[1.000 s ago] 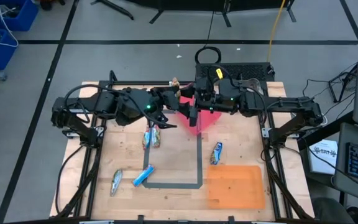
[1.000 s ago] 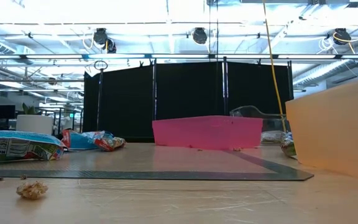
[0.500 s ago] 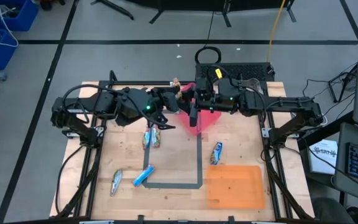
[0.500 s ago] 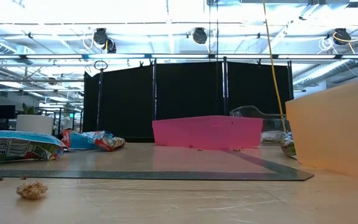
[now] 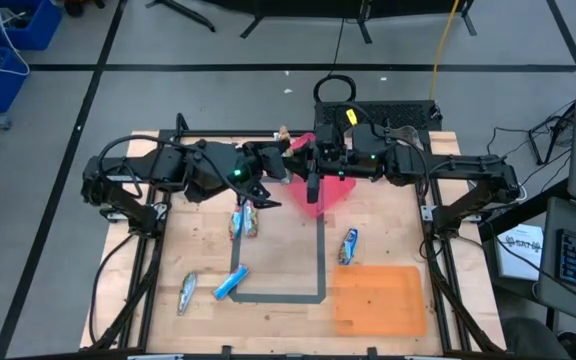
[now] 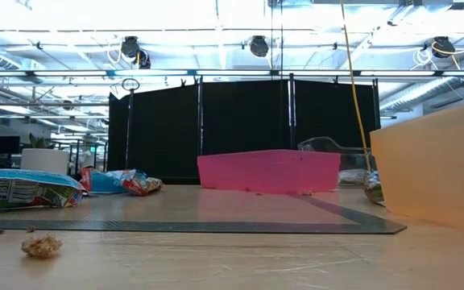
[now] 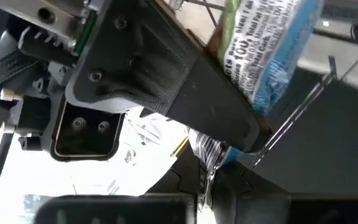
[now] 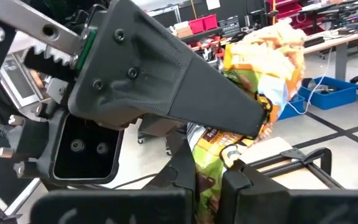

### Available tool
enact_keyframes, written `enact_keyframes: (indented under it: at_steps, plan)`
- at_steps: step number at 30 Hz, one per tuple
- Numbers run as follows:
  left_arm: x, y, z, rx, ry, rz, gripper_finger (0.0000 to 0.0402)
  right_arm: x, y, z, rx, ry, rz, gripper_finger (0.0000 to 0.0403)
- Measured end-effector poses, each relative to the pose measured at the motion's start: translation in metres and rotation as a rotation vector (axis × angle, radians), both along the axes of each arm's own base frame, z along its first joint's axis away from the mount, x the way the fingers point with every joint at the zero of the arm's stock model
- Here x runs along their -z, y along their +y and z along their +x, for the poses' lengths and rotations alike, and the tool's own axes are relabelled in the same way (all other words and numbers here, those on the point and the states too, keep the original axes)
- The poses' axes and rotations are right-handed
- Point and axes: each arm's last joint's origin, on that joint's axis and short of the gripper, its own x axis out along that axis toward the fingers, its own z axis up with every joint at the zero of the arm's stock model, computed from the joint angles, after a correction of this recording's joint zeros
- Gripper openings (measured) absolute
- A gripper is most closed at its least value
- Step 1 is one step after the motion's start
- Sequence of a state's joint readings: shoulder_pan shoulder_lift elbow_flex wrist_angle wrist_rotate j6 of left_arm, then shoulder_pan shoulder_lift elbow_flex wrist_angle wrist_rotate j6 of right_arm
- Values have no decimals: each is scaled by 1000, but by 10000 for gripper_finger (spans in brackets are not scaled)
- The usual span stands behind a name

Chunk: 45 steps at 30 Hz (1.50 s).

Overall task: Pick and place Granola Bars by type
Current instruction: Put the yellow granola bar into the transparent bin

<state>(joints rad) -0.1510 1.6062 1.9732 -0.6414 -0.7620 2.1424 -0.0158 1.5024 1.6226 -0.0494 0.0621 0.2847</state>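
Note:
Both grippers meet high over the far middle of the table, above the pink bin (image 5: 320,196), and both are shut on one granola bar (image 5: 283,133). My left gripper (image 5: 286,158) comes from the left and my right gripper (image 5: 306,166) from the right. The bar's wrapper shows green and blue (image 7: 272,50) in the left wrist view and greenish tan (image 8: 253,74) in the right wrist view. Other granola bars lie flat on the wood: two side by side (image 5: 244,222), one blue (image 5: 230,282), one silver (image 5: 187,292), one blue (image 5: 348,244). Neither gripper shows in the low view. My left gripper pinches the bar's crimped silver end (image 7: 207,153) between its two fingers, which reach out roughly level from the table's left. The bar stands up above the fingers, clear of the table. My right gripper pinches the bar's lower part (image 8: 209,148) between its two fingers, coming level from the table's right. The bar's crumpled upper end (image 8: 272,43) rises above the fingers. My left gripper's finger (image 8: 166,93) crosses in front of the wrapper's middle.
An orange bin (image 5: 380,298) sits at the near right and shows large in the low view (image 6: 433,165). A grey tape outline (image 5: 321,262) marks the table's middle. Bars (image 6: 22,189) lie at the left in the low view, with a crumb (image 6: 41,245) near the front.
My right gripper has shut on the bar that my left gripper holds up; its fingers stood wide apart a second ago. Both arms have stayed in place, and the bar has stayed where it was.

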Motion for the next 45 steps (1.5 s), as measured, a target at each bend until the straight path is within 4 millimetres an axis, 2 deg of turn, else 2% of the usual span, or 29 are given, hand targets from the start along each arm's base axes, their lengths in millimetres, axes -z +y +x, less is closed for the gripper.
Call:
enact_keyframes:
  at_steps: [7, 16, 20, 24, 29, 34, 42, 45]
  plan:
    - [-6, 3, 3, -31, -164, -132, 107, 0, 0, 0, -11, 5, 0, 10]
    - [-11, 7, 3, -62, -277, -225, 181, 3, -1, 1, -27, 28, -17, 9]
    - [-11, 16, 3, -133, -371, -330, 208, 1, -1, -1, -18, 20, -42, 9]
    - [-16, 30, -5, -234, -539, -485, 231, 0, -3, -3, -8, 26, -45, 9]
    - [-28, 47, -24, -274, -783, -756, 251, 0, -7, -7, 7, 49, -62, 8]
    - [-35, 61, -42, -346, -956, -913, 256, 0, -10, -7, 14, 50, -68, 8]
    - [-33, 67, -64, -477, -1203, -1252, 252, 0, -11, -7, 18, 58, -142, 8]
    - [-27, 65, -66, -525, -1239, -1413, 254, 2, -14, -7, 24, 77, -161, 8]
